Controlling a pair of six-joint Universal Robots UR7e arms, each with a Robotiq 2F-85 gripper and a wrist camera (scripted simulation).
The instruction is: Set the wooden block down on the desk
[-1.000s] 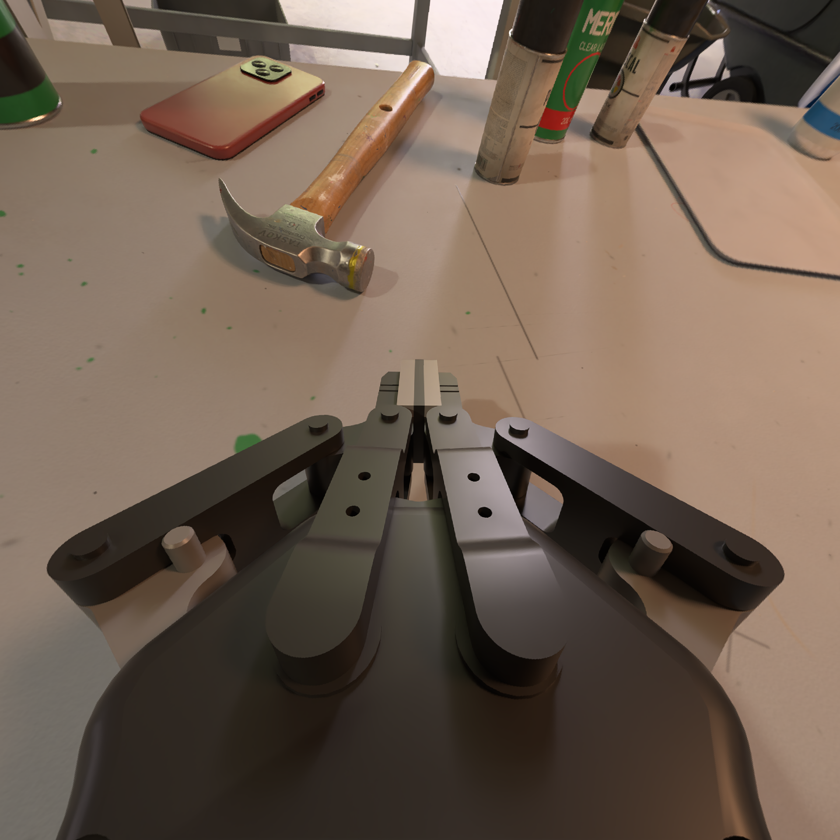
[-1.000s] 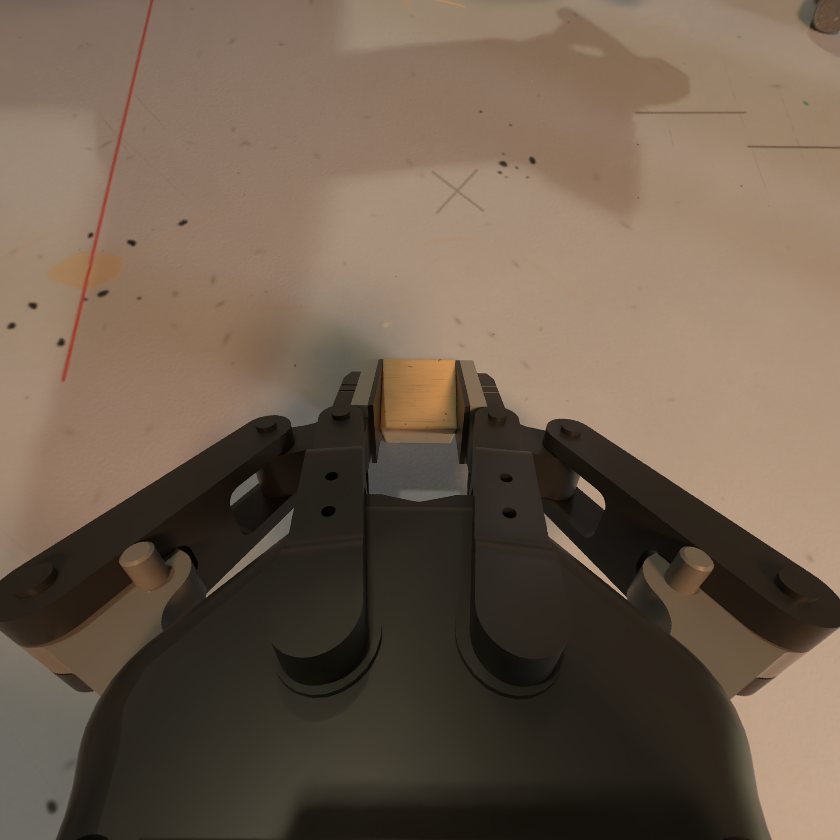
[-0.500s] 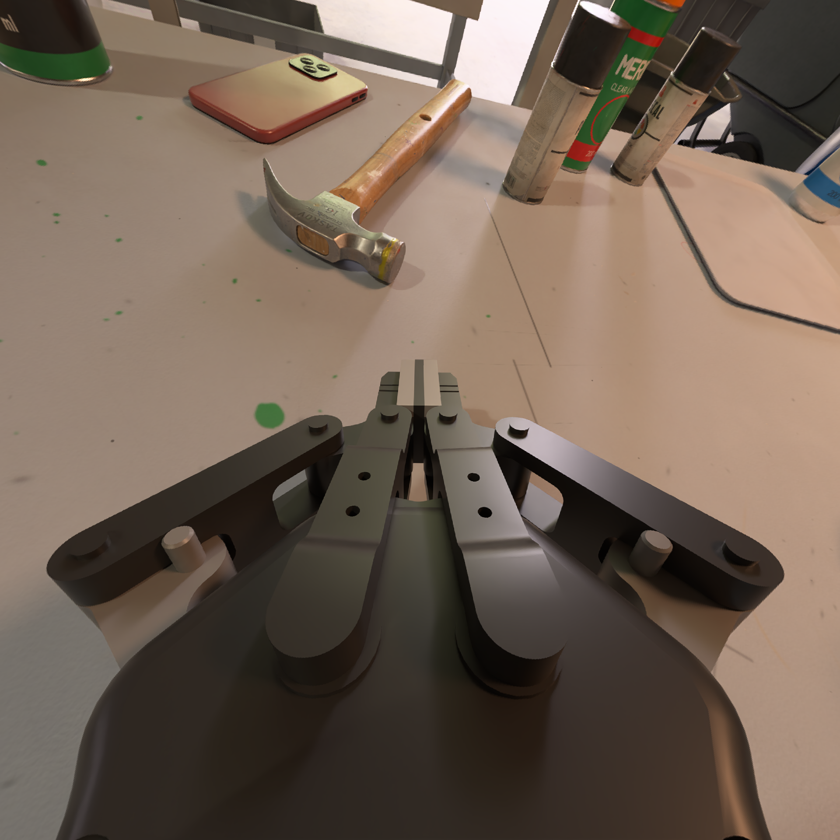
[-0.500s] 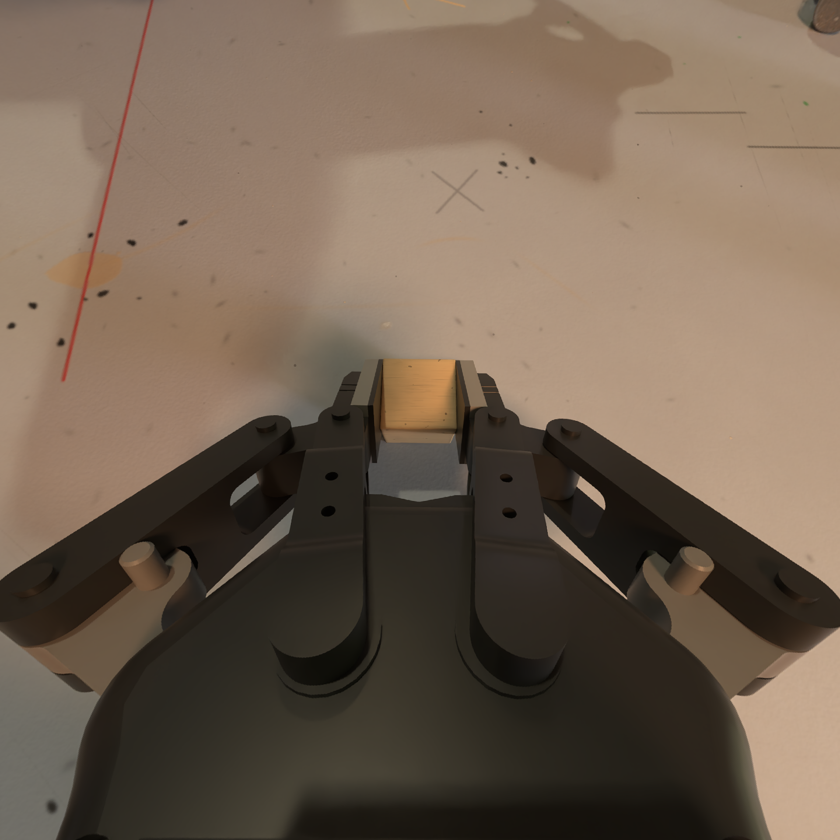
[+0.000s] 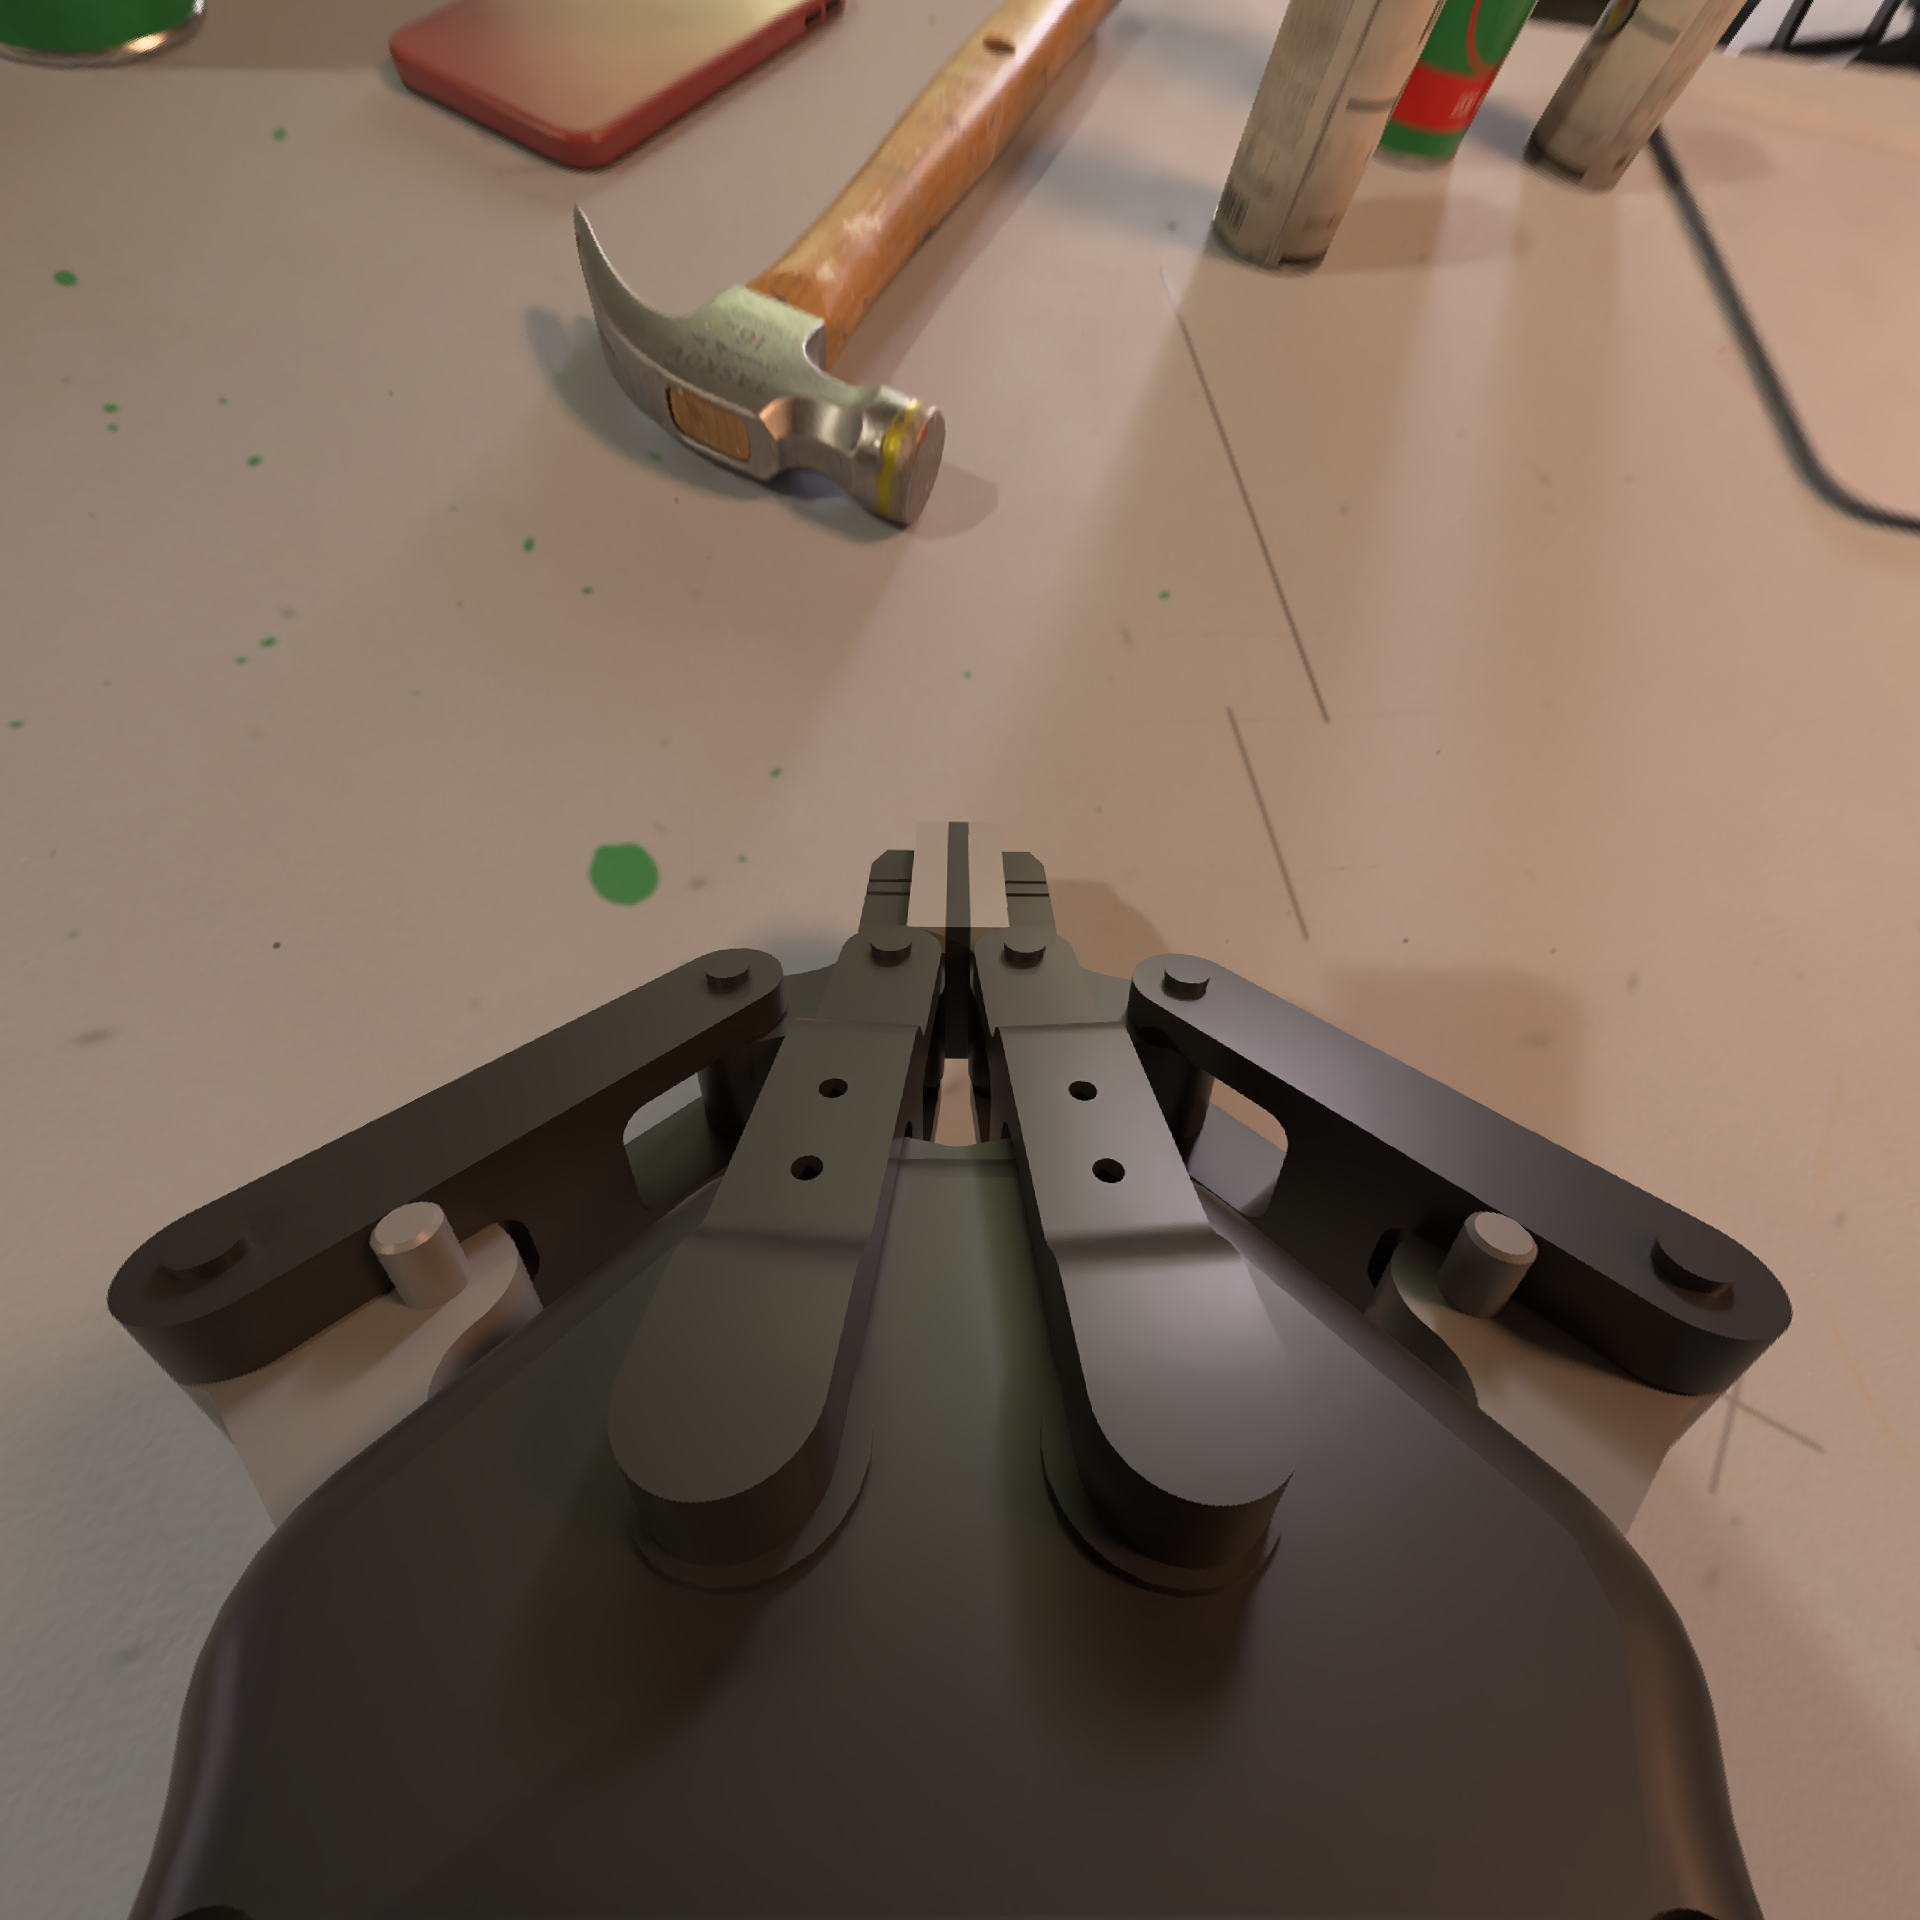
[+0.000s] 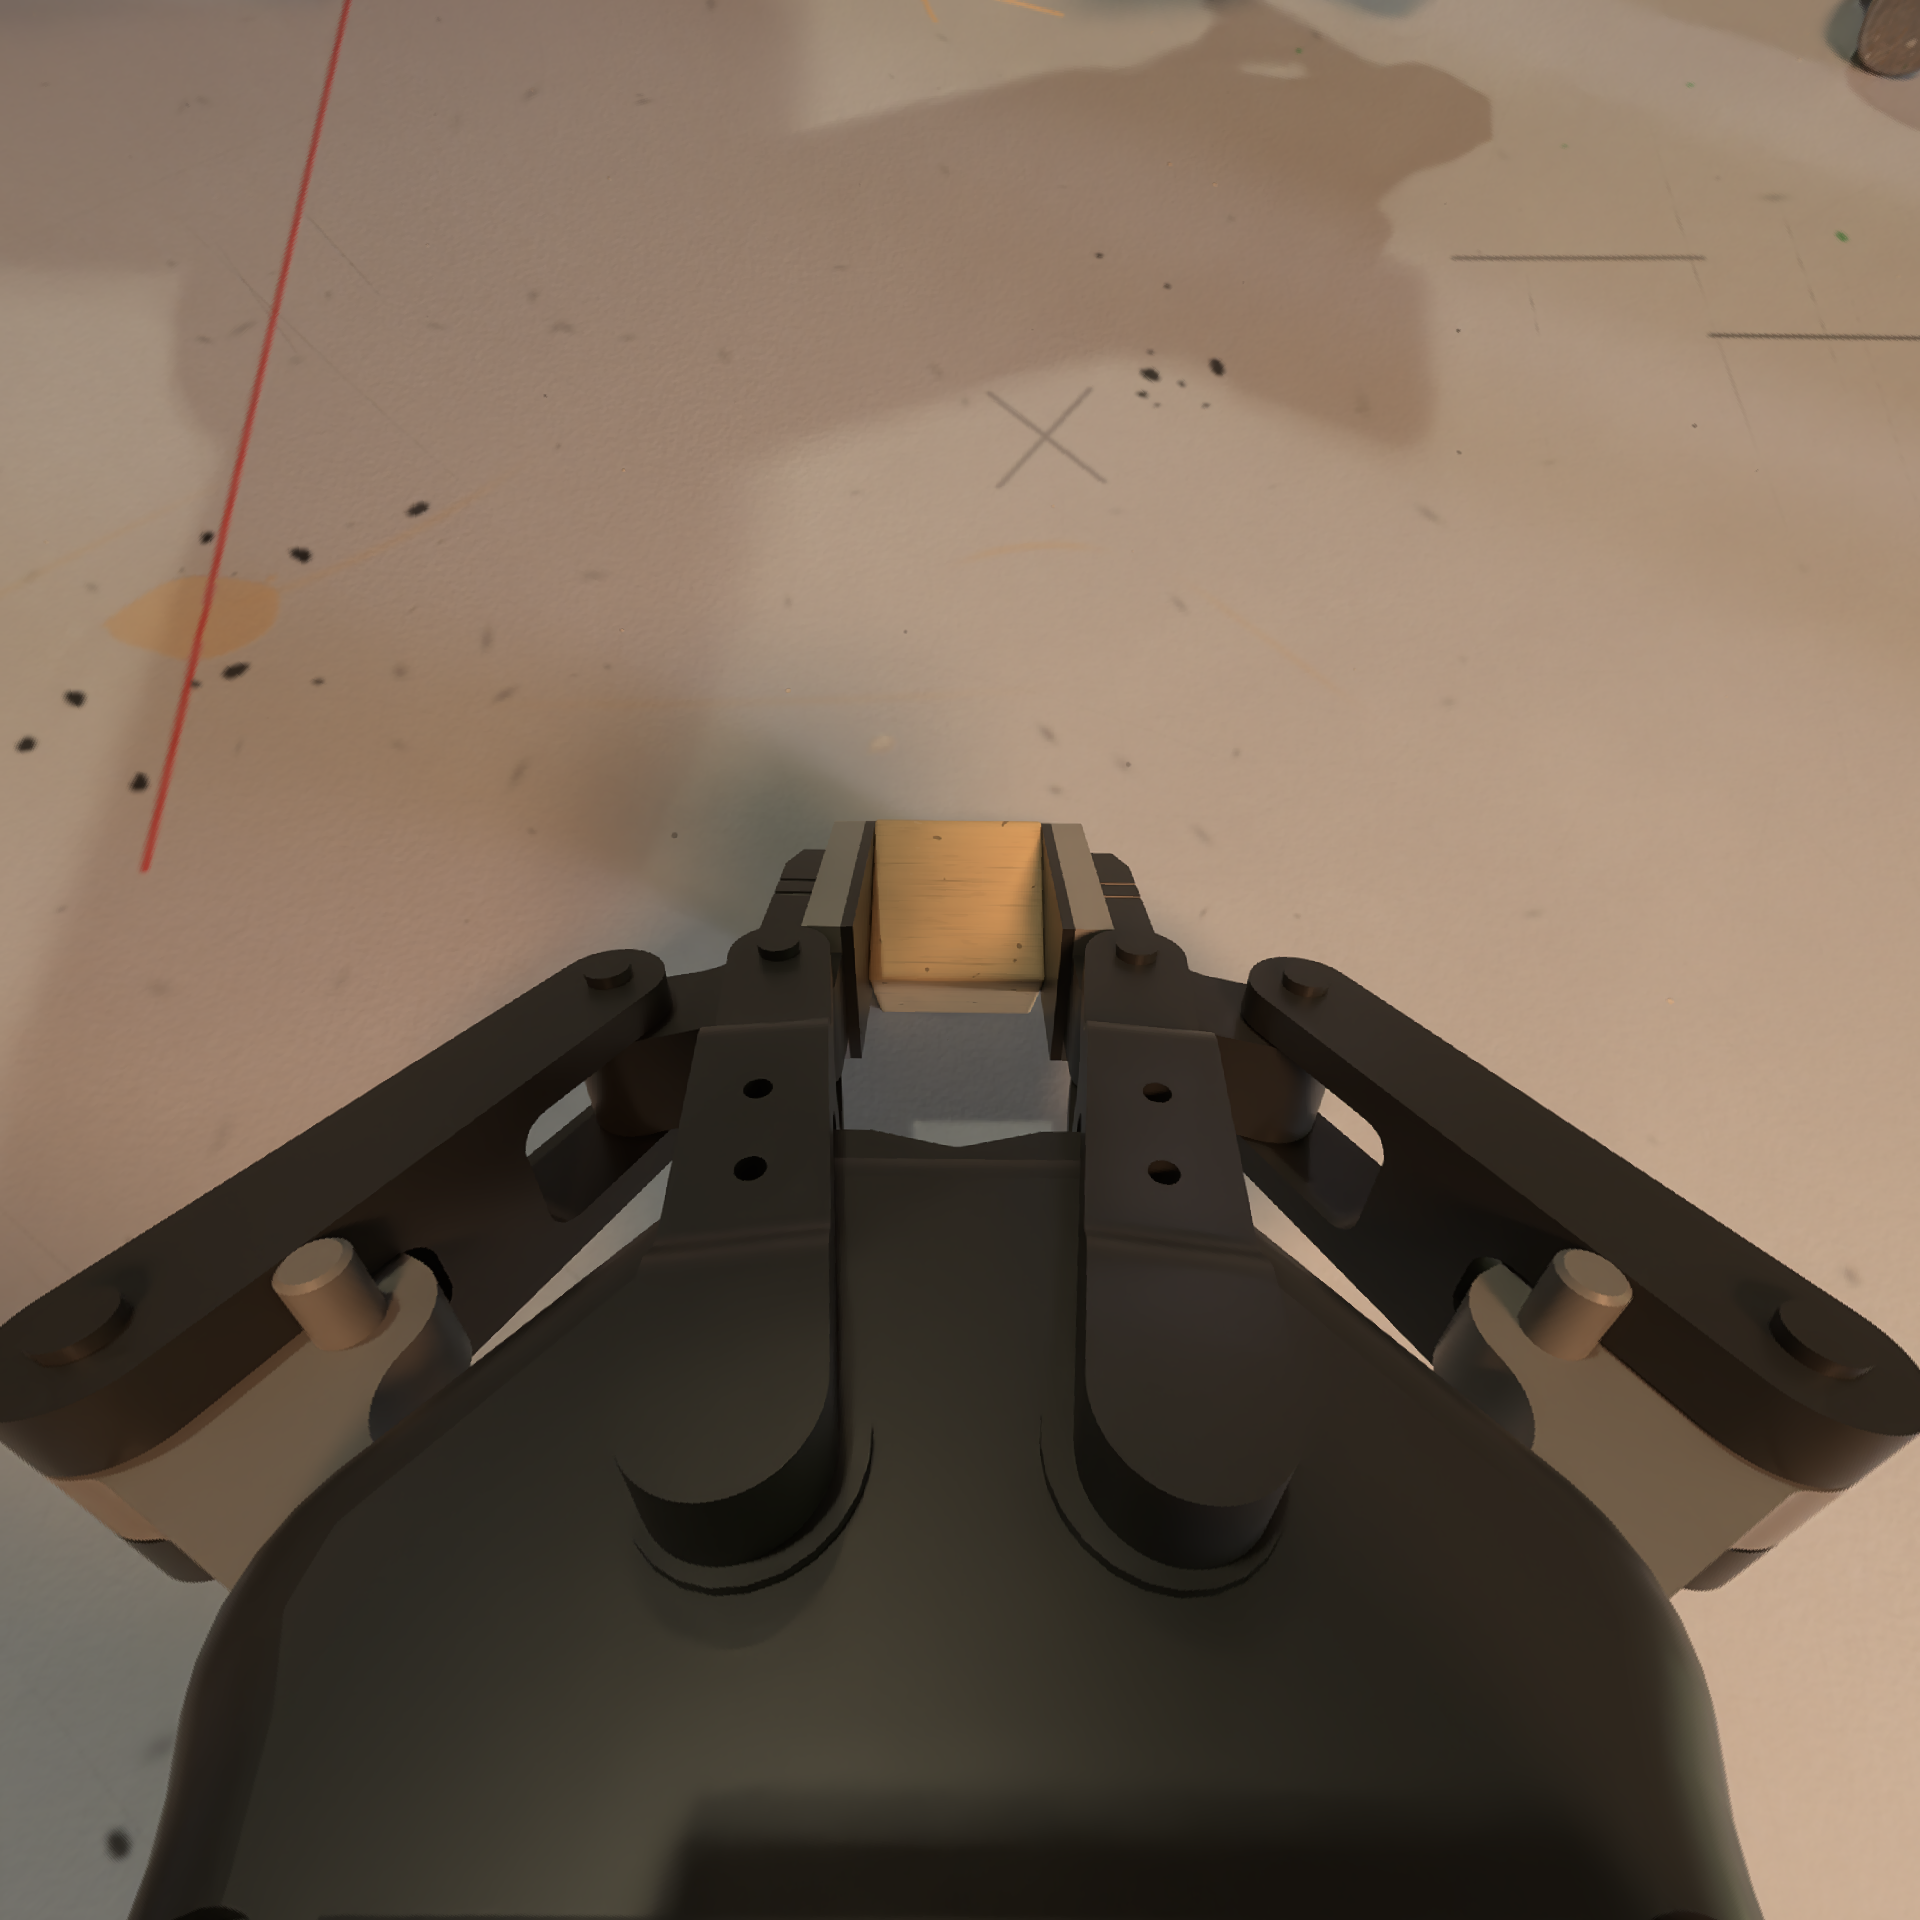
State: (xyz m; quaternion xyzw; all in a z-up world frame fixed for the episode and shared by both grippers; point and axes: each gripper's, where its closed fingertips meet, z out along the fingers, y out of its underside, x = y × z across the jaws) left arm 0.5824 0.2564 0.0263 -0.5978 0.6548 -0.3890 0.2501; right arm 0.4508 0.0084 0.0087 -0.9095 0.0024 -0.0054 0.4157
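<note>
In the right wrist view my right gripper is shut on a small light wooden block, held between the two pads close above the beige desk. A soft shadow lies on the desk just under and left of the block. Whether the block touches the desk I cannot tell. In the left wrist view my left gripper is shut with its pads together and holds nothing, low over the desk.
In the left wrist view a claw hammer lies ahead, a red phone behind it, spray cans at the far right, a black cable on the right. A red line and a pencil cross mark the desk in the right wrist view.
My left gripper has moved forward and lower toward the hammer, still shut. My right gripper and the block have stayed put; the arm shadow on the desk ahead has shifted.
</note>
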